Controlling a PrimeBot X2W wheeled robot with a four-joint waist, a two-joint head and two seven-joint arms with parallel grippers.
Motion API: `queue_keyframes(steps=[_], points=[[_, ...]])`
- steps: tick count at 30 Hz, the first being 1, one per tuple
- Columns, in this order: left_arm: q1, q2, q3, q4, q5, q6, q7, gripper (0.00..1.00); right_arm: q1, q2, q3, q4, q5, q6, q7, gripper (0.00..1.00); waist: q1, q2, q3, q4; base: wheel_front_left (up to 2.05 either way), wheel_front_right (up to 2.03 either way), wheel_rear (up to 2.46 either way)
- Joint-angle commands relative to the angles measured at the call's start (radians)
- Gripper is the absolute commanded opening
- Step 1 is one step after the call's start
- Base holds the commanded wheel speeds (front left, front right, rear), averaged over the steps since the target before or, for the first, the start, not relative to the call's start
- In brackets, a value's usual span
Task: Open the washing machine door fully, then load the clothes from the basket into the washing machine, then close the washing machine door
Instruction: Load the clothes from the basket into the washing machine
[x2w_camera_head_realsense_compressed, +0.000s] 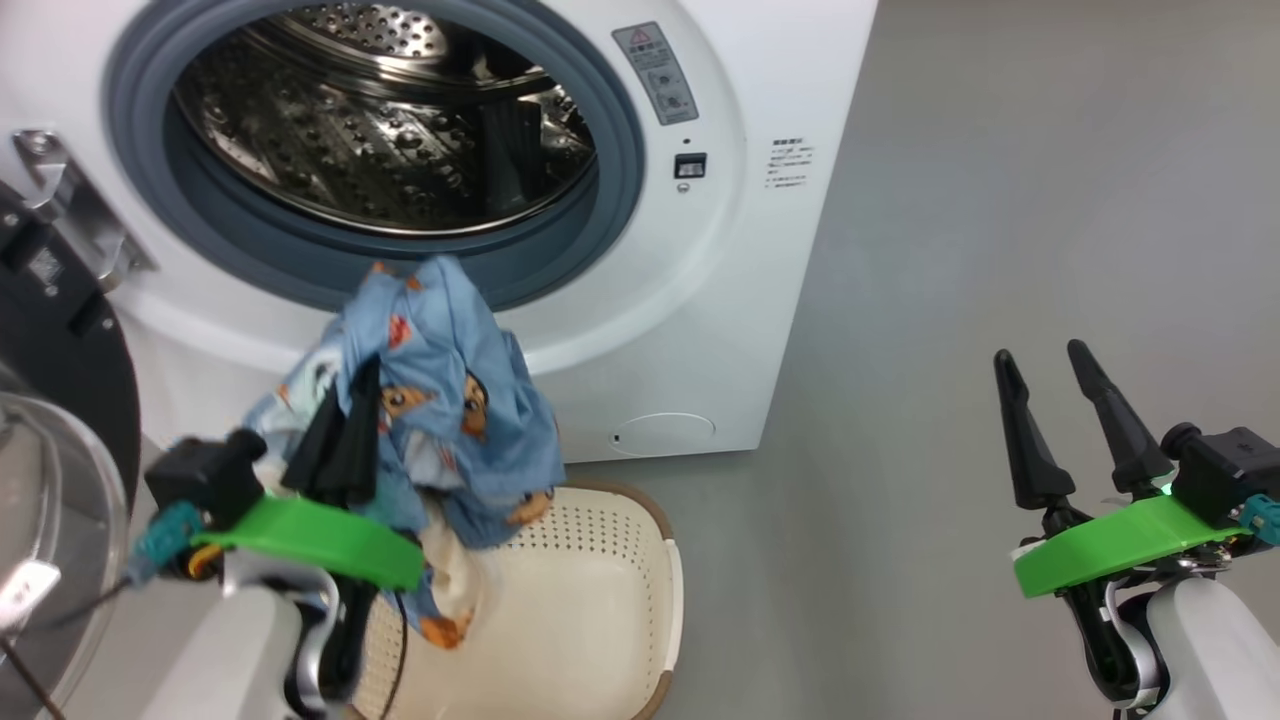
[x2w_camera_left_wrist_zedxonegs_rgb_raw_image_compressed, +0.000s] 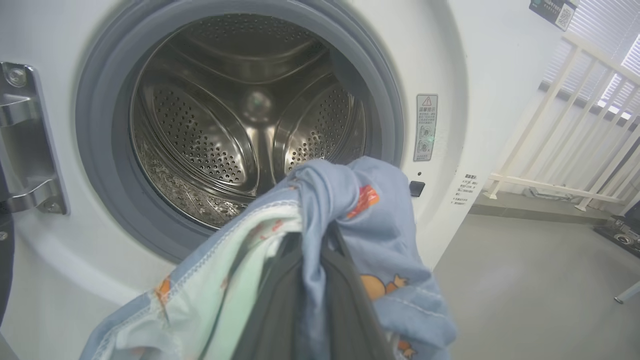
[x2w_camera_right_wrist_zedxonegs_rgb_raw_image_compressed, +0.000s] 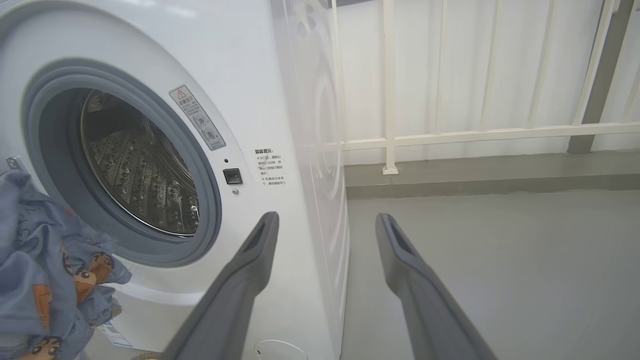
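The left gripper (x2w_camera_head_realsense_compressed: 350, 388) is held up before the open washing machine (x2w_camera_head_realsense_compressed: 700, 330), jaws clamped on bear-print clothes (x2w_camera_head_realsense_compressed: 455, 400); the right gripper (x2w_camera_head_realsense_compressed: 1040, 355) points forward, jaws spread and empty.

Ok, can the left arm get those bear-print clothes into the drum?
Probably yes: the washing machine door is swung aside, and the left gripper, shut on the clothes, faces the open drum.

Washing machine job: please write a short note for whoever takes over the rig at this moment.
Left gripper: jaws shut on the clothes, lifted above the basket, before the open drum.
Right gripper: jaws open, empty, over the floor.
Done: door swung open at the left.
To do: put the clothes into the drum, check the basket, close the door.
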Motion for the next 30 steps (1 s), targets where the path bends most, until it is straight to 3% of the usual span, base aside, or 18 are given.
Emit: queue_keyframes(steps=[1,10,30], points=[[-0.079,0.031,0.042,0.001,0.011,-0.003,0.002,0.0,-0.018,-0.013,0.026,-0.021,0.007,0.004,-0.008,1.0,0.0,-0.0001,0.008,-0.019,0.0,0.0,0.0],[-0.29,0.045,0.05,0.169,0.015,-0.031,0.042,0.0,-0.04,-0.001,0.031,-0.036,0.002,0.004,-0.008,1.0,0.0,-0.0001,0.084,-0.074,0.0,0.0,0.0],[-0.828,0.087,0.037,0.672,0.074,-0.089,0.005,0.0,-0.136,0.054,0.035,-0.103,-0.037,0.004,-0.008,1.0,0.0,-0.0001,0.43,-0.224,0.0,0.0,0.0]])
